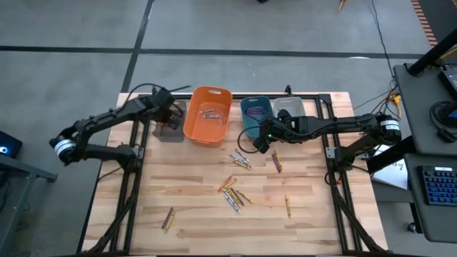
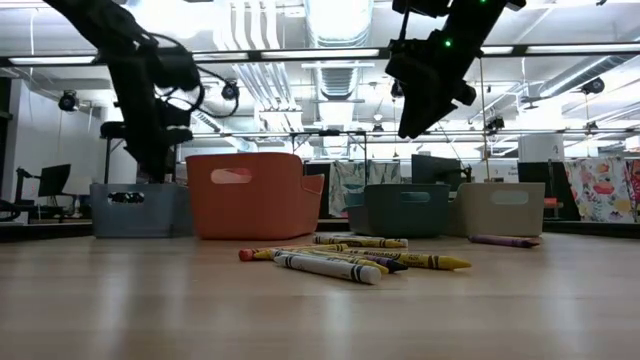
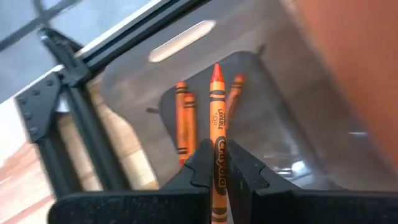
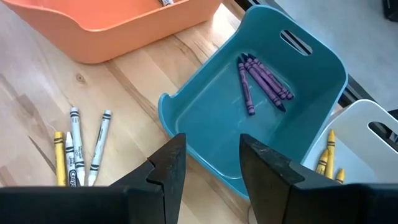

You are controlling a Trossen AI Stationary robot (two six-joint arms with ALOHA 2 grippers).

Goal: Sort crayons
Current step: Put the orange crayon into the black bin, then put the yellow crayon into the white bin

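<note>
My left gripper (image 3: 217,154) hangs over the grey bin (image 3: 280,130) at the table's far left (image 1: 170,133), shut on an orange crayon (image 3: 216,112). Three more orange crayons (image 3: 181,118) lie on that bin's floor. My right gripper (image 4: 211,155) stands open with nothing between its fingers, above the near rim of the teal bin (image 4: 205,124), which holds several purple crayons (image 4: 261,81). Loose crayons (image 1: 235,193) lie flat on the wooden table's middle. My left gripper pinches the orange crayon's paper-wrapped shaft (image 3: 220,163) between its two fingers. The fingers slant down from above, and the crayon lies along them. Its pointed tip (image 3: 216,70) sticks out beyond the fingertips. The crayon is lifted clear above the grey bin's floor.
An orange bin (image 1: 193,127) with greyish crayons stands between the grey and teal bins. A white bin (image 4: 367,146) with yellow crayons sits right of the teal one. More crayons lie scattered: a group (image 1: 240,161), a purple one (image 1: 276,161), two near the front left (image 1: 168,218).
</note>
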